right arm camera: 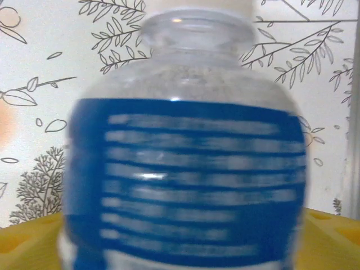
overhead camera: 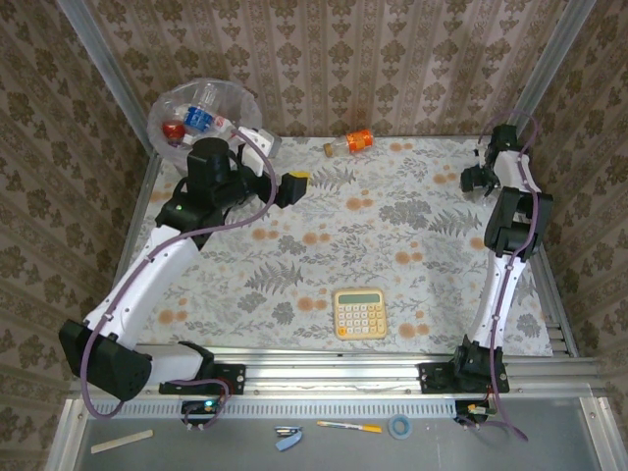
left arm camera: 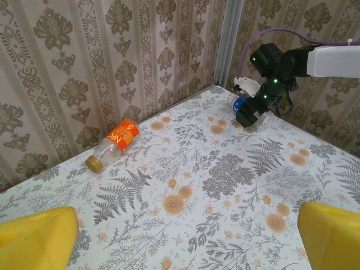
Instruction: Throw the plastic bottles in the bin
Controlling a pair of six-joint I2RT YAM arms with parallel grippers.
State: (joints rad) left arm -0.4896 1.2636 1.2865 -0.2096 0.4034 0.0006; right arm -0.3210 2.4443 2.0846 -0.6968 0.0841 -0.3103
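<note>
The bin [overhead camera: 160,106] stands at the table's back left corner, lined with a whitish bag, and holds blue-labelled [overhead camera: 199,118] and red-labelled [overhead camera: 175,130] plastic bottles. My left gripper [overhead camera: 291,186] [left arm camera: 188,242] hangs open just right of the bin with nothing between its yellow fingers [left arm camera: 36,236]. An orange-labelled bottle [overhead camera: 350,143] [left arm camera: 115,143] lies on its side by the back wall. At the far right my right gripper [overhead camera: 478,179] [left arm camera: 250,112] [right arm camera: 183,242] stands open around a blue-labelled bottle [right arm camera: 185,169] [left arm camera: 240,103], a yellow finger [right arm camera: 332,236] on each side of it.
A yellow calculator [overhead camera: 359,313] lies near the front middle of the floral tablecloth [overhead camera: 392,235]. Patterned walls close in the back and both sides. A pen [overhead camera: 348,426] and a tape roll [overhead camera: 398,426] lie on the shelf in front of the arm bases.
</note>
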